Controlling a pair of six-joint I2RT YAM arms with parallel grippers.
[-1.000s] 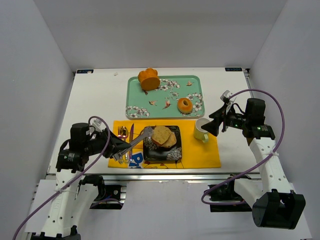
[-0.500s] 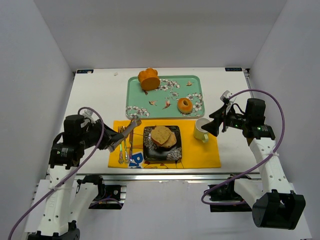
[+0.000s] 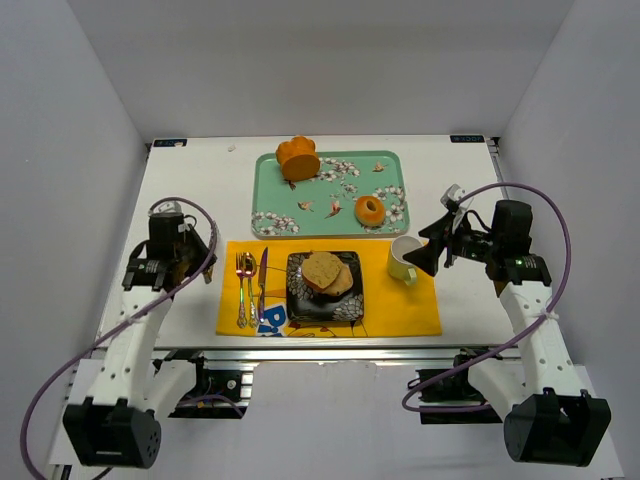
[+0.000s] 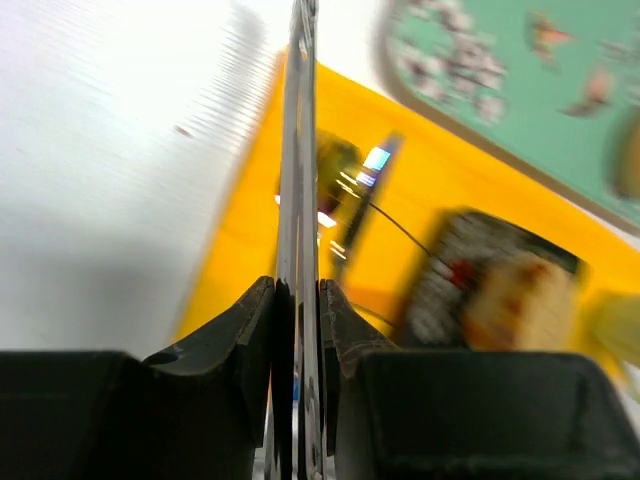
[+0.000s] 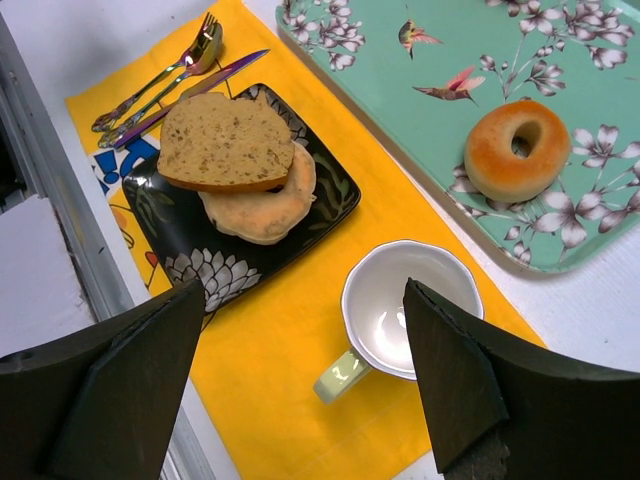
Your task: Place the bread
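Top external view: left of the plate (image 3: pixel 345 308), thin tongs (image 4: pixel 297 200) are pinched by the left gripper (image 4: pixel 297 290) and could be slipped loose. Right of the plate, the right gripper (image 5: pixel 305 300) is held wide and empty.

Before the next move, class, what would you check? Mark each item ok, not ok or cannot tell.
1. Bread lies on the plate: ok, two pieces stacked.
2. Left gripper grips the metal tool: ok, clamped on it.
3. Left gripper clear of the plate: ok, it is near the left edge of the mat.
4. Right gripper open: ok, above the cup.
5. Bagel on the tray: ok.
6. Tool tip clean: cannot tell, blurred.
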